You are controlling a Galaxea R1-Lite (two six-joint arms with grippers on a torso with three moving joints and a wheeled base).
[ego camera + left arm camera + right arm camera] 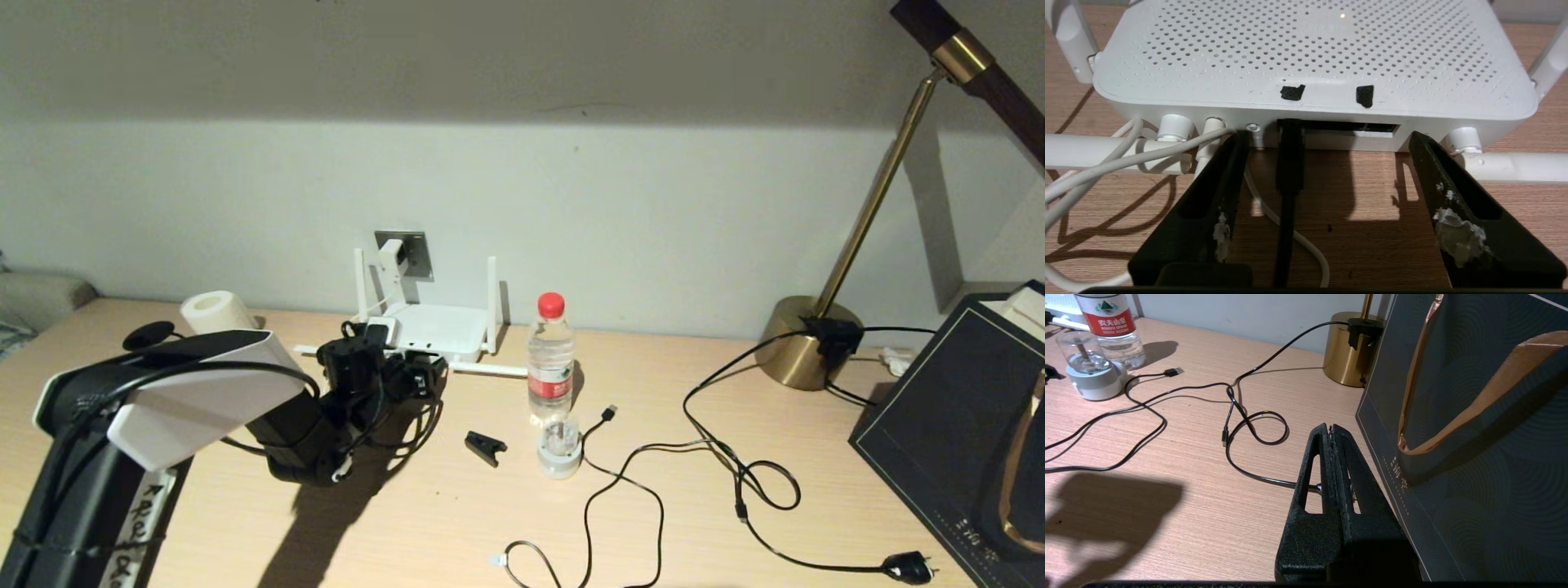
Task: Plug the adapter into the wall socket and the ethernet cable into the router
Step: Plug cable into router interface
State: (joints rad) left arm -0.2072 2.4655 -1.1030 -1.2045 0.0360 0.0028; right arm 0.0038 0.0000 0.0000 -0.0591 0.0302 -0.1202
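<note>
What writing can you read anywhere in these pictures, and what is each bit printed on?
"农夫山泉": red label of the water bottle.
Handwritten marks on the white tag on the left arm: not legible.
Pale print along the edge of the dark gift bag: too small to read.
Router: no readable text.

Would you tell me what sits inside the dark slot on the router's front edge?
A black ethernet cable plug sits at one end of the router slot; the rest looks empty. How deep it is seated is hidden. The open left gripper flanks it without touching.
</note>
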